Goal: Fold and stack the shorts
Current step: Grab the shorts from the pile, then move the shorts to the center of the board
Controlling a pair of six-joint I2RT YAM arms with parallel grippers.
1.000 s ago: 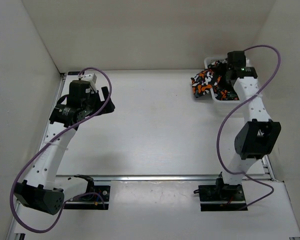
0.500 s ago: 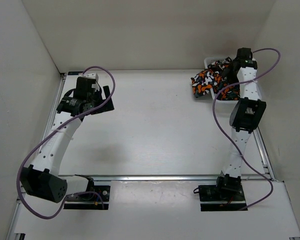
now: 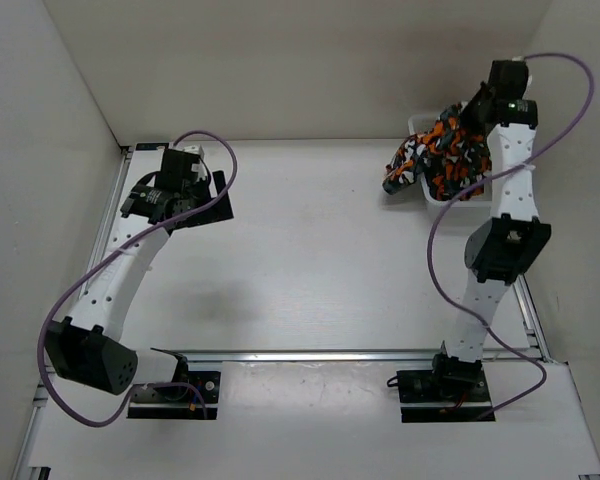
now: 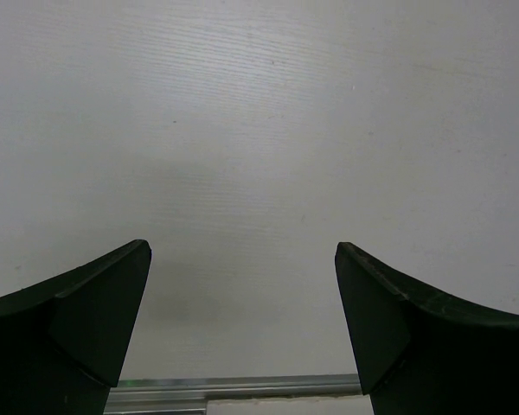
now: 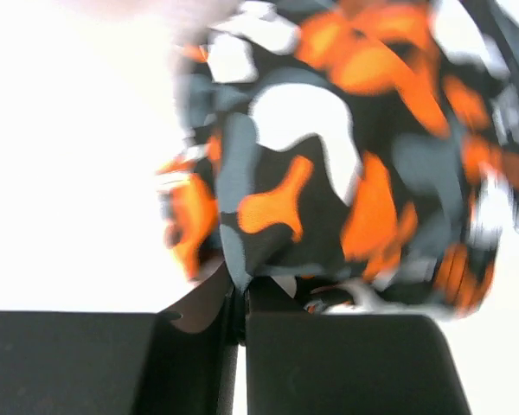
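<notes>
Orange, black, grey and white blotches marked the shorts (image 3: 442, 152), which hung bunched in the rear right corner of the surface (image 3: 300, 260). Their top was gathered at the tip of the right arm (image 3: 505, 180). The cloth drooped from there over a white basket (image 3: 458, 199) that stood against the back wall. One lobe of fabric trailed past the basket's left edge, towards the open surface. Whether the lowest folds lay in the basket or hung just above it could not be told from the overhead view.

At the right wrist the picture was blurred, yet the grip was plain. The right jaws were clenched tight together, pinching a fold of the shorts (image 5: 329, 173) where the two dark fingers (image 5: 346, 363) met. The rest of the garment ballooned out beyond them and filled most of that view.

On the other side, the left arm (image 3: 130, 270) reached to the rear left of the surface, well apart from the shorts. The left jaws were released and spread wide, with nothing between their fingers (image 4: 69, 337). Bare white surface showed beneath them, and a strip of metal rail (image 4: 242, 382) ran along the bottom edge of that view.
</notes>
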